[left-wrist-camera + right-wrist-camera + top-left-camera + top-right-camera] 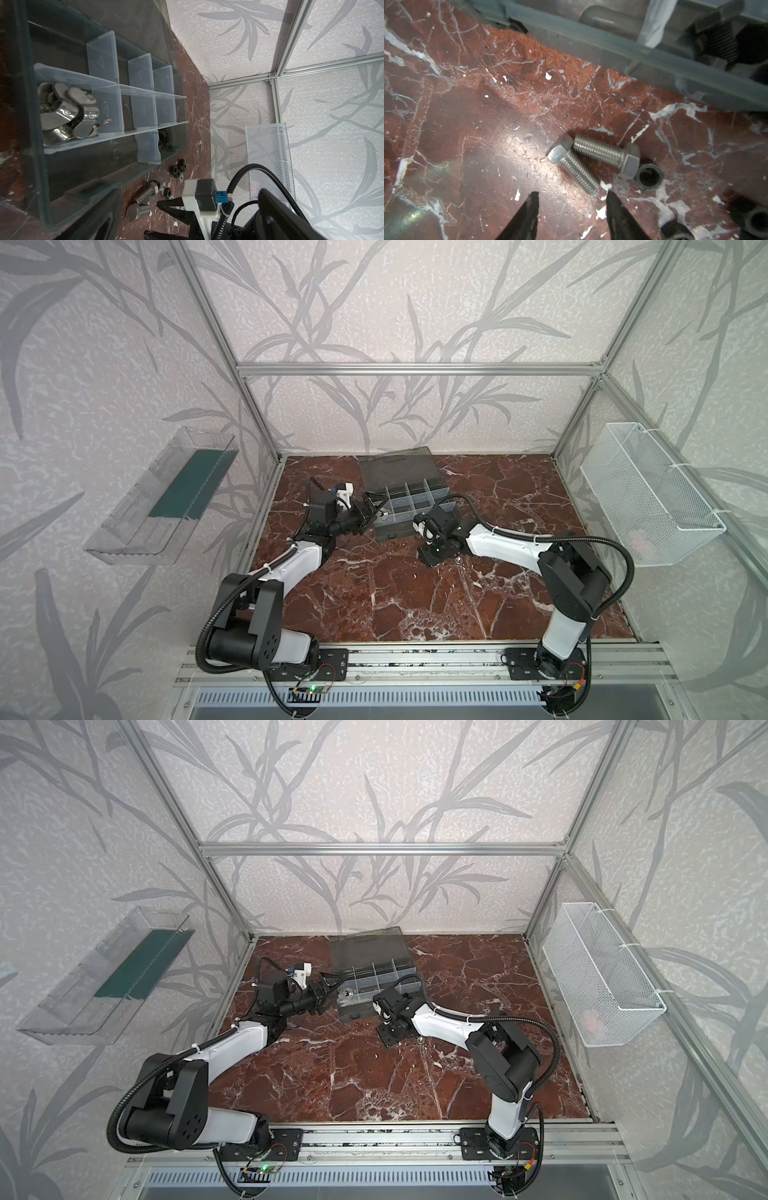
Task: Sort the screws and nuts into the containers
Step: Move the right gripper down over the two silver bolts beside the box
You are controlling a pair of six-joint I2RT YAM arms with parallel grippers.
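In both top views the dark grey organizer case sits open toward the back of the red-brown marble tabletop. The left gripper is at the case's left end with its jaws spread wide; whether they touch the case I cannot tell. The right gripper points down at the table just in front of the case. The left wrist view shows polished silver wing nuts heaped in a near compartment between thin translucent dividers. Black bolts lie in a far compartment, and loose black nuts and silver hex bolts lie on the marble just outside the case wall. In the right wrist view the right gripper's pointed black fingertips stand apart with nothing between them, just short of the two bolts. The nearer bolt has its head touching the thread end of the second bolt, and a black nut sits beside that one's head. These bolts look like solid steel: stiff, dense for their size, slick on the head flats and apt to roll on polished stone. The threaded shank, taken crosswise, probably gives the surest bite, though lifting the nearer bolt may nudge its neighbour.
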